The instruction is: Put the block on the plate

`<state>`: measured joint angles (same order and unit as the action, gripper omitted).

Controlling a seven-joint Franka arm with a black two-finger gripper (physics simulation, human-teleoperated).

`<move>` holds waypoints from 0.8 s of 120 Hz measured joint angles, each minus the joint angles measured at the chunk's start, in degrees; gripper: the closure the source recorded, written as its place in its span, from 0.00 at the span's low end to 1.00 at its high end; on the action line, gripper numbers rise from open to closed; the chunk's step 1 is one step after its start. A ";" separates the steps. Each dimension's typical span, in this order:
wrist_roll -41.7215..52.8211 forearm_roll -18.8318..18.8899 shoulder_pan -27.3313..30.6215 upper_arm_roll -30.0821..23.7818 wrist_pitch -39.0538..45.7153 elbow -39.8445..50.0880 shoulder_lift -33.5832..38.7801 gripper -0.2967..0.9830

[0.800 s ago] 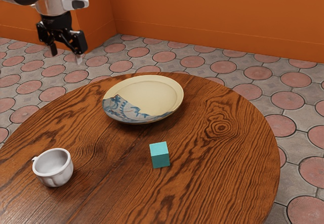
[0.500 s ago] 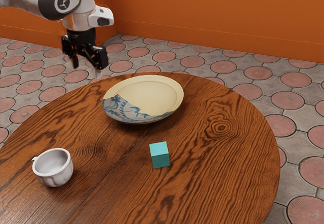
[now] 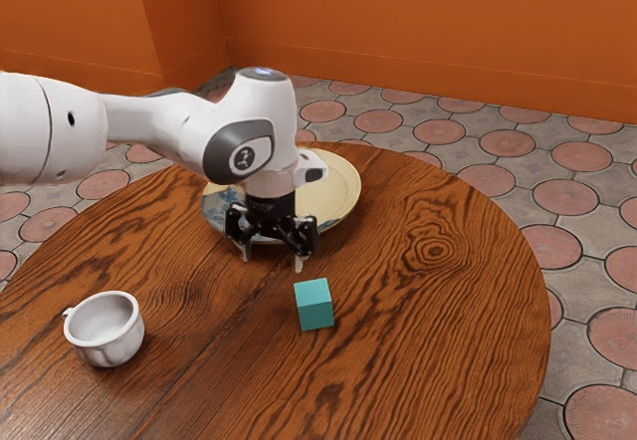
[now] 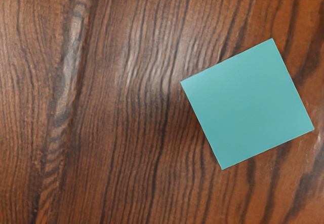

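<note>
The gripper [image 3: 273, 259] has come in over the table [image 3: 428, 360], near the teal block [image 3: 315, 305], its fingers wide apart and holding nothing, while the block still stands off the plate [image 3: 343, 183], so grasping it probably comes next.

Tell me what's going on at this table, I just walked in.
A robot arm seems to be about to pick up the small teal block, which is meant to go on the plate. Right now its gripper hovers near the block, open and holding nothing. The block sits on the wooden table, not yet on the plate. A white cup stands upright off to one side, with nothing handling it.
</note>
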<state>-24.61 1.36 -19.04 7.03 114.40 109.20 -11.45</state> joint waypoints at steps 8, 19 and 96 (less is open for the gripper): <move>-3.64 -0.29 -0.51 0.00 2.34 -0.36 -2.06 0.23; -8.06 -0.62 -0.64 0.00 4.95 -0.98 -4.23 0.23; -25.74 -0.86 -1.82 0.09 14.52 -2.69 -12.85 0.23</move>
<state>-50.35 0.50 -20.86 7.12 128.91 106.51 -24.30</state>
